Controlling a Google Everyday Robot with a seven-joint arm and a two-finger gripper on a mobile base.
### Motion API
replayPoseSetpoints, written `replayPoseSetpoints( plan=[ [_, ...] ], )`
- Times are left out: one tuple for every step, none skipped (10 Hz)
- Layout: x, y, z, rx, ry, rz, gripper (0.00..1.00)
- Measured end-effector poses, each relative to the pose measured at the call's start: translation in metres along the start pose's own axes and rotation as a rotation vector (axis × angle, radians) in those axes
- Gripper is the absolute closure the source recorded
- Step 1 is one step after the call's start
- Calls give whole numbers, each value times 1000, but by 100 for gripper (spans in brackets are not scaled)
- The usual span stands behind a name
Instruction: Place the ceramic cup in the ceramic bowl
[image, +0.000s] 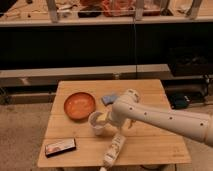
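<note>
The gripper (105, 119) sits low over the table (150, 145), right against the ceramic cup (96, 123) on the arm's side; how wide it stands, and whether it has hold of the cup, cannot be told. The cup stands upright on the wood, just beside the near rim of the ceramic bowl (79, 105), so the grasp looks like the step in hand. The next move probably calls for a sure grip, a lift above the rim, and a short carry over the bowl.

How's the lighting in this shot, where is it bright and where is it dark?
Camera view: warm light falls on the wooden table; the white arm is brightest; its gripper sits at the ceramic cup, beside the ceramic bowl; the space under the rear shelf is nearly black.
</note>
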Motion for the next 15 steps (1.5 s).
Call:
replayPoseSetpoints(
  plan=[
    [0,0,1,5,1,2,33],
    [-2,4,2,-6,-5,4,40],
    [-2,4,2,-5,-6,6,52],
    [-2,4,3,-4,-6,6,56],
    [-2,4,3,-2,-7,8,62],
    [-2,5,3,-1,-9,10,71],
    [-4,6,2,-1,-10,9,83],
    [-5,5,0,-2,-10,6,93],
    [-5,5,-1,-3,-10,6,98],
    [-3,2,-8,0,-10,13,100],
    [3,4,-16,-8,-7,17,100],
    [6,3,-21,-4,-6,23,100],
    [7,3,-23,2,-5,27,100],
    [8,4,-23,5,-4,30,100],
    [9,3,-25,6,-3,34,100]
  ],
)
